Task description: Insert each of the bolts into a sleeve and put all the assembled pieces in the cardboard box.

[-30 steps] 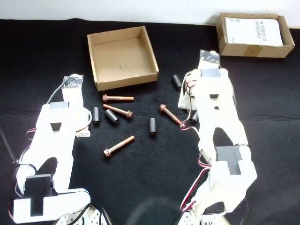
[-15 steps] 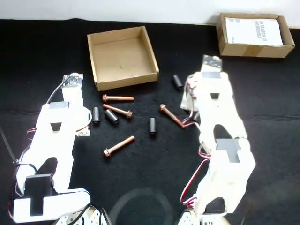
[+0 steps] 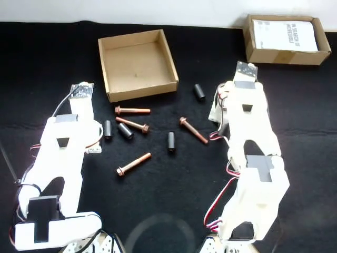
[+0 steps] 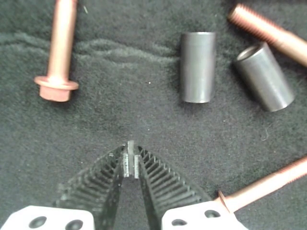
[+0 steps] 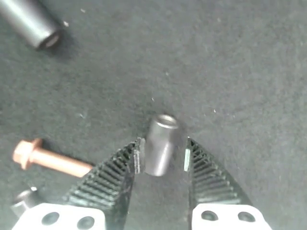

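Black cloth-covered bench [image 3: 300, 121] under everything. On it, side by side, the white left arm [image 3: 60, 158] and the white right arm [image 3: 253, 142], both stretched toward the far edge. Past the left arm, the open cardboard box [image 3: 138, 66], upright, bare floor showing. At the far right corner, a second box [image 3: 287, 56] with a printed sheet [image 3: 284, 34] lying in it.

Loose on the cloth between the arms, four copper bolts:
- Box-side bolt [image 3: 132, 110] just in front of the cardboard box.
- Middle bolt [image 3: 131, 124] close beneath it, slanted.
- Near bolt [image 3: 133, 163] closer to the arm bases.
- Slanted bolt [image 3: 193, 129] near the right arm.

Smaller still, the dark sleeves, all lying on the cloth:
- First sleeve [image 3: 108, 129] just beside the left arm.
- Second sleeve [image 3: 125, 130] next to it, close against the middle bolt.
- Lone sleeve [image 3: 171, 141] between the arms.
- Far sleeve [image 3: 199, 91] off the cardboard box's right corner.

Left end effector [image 4: 130, 160]: fingertips pressed together, tip against tip, over bare cloth, short of the first sleeve and second sleeve.

Right end effector [image 5: 161, 153]: part open, with a sleeve [image 5: 160, 143] between both fingertips, not yet gripped.
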Available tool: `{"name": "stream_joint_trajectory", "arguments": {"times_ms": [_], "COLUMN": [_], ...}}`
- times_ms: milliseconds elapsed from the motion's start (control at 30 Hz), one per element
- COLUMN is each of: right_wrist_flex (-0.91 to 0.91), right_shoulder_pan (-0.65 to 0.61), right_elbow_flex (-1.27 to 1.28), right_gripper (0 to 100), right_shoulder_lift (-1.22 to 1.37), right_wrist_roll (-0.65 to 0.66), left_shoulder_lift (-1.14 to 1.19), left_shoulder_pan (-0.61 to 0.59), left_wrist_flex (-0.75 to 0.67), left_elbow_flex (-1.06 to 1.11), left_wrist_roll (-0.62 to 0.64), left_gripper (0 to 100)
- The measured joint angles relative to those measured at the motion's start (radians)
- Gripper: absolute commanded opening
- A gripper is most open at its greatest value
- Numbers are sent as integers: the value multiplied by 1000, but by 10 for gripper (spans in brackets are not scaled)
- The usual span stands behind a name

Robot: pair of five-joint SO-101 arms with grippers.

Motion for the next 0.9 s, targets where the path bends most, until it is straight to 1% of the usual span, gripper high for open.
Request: {"name": "stream_joint_trajectory", "arguments": {"times_ms": [133, 433, 500, 567, 600, 633, 800, 900], "right_wrist_flex": [-12, -12, -12, -12, -12, -11, -6, 41], "right_shoulder_pan": [-14, -14, -12, -11, -11, -9, 2, 12], "right_elbow_flex": [-2, -37, -40, -43, -43, -43, -49, -89], "right_gripper": [131, 130, 101, 19, 2, 13, 6, 6], "right_shoulder_lift": [5, 152, 157, 163, 163, 166, 172, 180], "right_wrist_roll": [0, 0, 0, 0, 0, 0, 0, 0], "left_shoulder_lift": [0, 0, 0, 0, 0, 0, 0, 0], "left_shoulder_pan": [0, 0, 0, 0, 0, 0, 0, 0], "left_wrist_flex": [0, 0, 0, 0, 0, -8, -12, -12], "left_elbow_flex": [0, 0, 0, 0, 0, 0, 0, 0], "left_wrist_roll": [0, 0, 0, 0, 0, 0, 0, 0], "left_gripper": [28, 28, 28, 28, 28, 28, 27, 27]}}
